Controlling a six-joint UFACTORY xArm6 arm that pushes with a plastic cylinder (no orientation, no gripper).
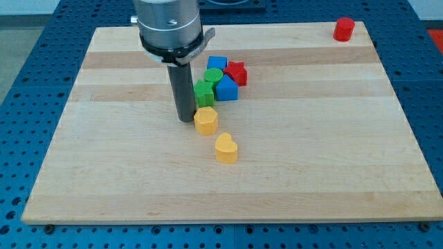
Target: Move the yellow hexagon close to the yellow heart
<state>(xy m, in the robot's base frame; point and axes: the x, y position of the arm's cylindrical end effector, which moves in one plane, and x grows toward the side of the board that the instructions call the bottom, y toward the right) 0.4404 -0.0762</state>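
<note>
The yellow hexagon (205,120) lies near the middle of the wooden board. The yellow heart (225,148) lies a short way below and to the right of it, with a small gap between them. My tip (186,119) stands just left of the yellow hexagon, touching or nearly touching its left side.
A cluster sits just above the hexagon: a green block (204,93), a second green block (213,75), a blue block (226,88), a blue cube (217,63) and a red block (237,72). A red cylinder (344,29) stands at the board's top right corner. The board (332,152) ends on blue table.
</note>
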